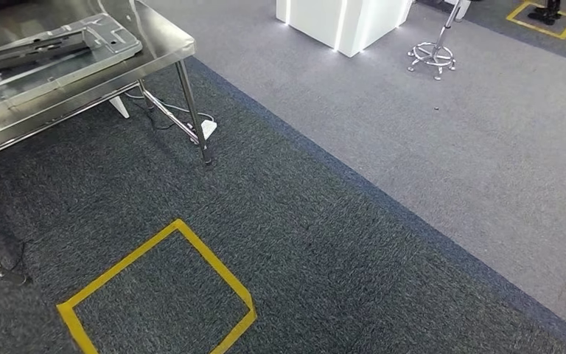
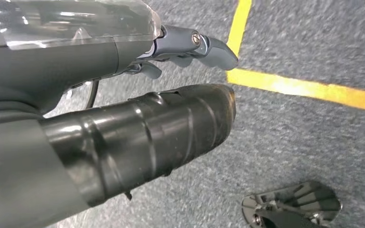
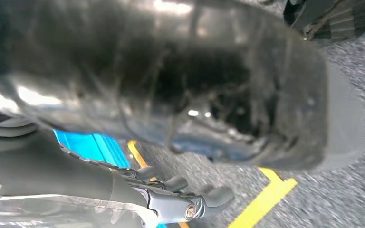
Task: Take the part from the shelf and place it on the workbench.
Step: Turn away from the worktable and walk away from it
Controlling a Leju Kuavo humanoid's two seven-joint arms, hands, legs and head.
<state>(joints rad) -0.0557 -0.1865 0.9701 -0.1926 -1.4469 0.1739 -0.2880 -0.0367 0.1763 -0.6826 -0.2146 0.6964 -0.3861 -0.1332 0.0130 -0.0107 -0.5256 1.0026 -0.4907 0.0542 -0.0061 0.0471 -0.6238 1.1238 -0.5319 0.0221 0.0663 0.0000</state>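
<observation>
A grey pressed metal part lies flat on the stainless steel workbench at the upper left of the head view. Both arms hang down over the carpet. My left hand holds nothing: its thick dark thumb stands apart from its straightened fingers, above a yellow tape line. In the right wrist view my right hand also holds nothing, with its fingers stretched out away from the big thumb.
A yellow tape square marks the dark carpet in front of the bench. Bench legs and a white power strip with cables stand below the top. Farther off are a lit white counter and a chrome stool base.
</observation>
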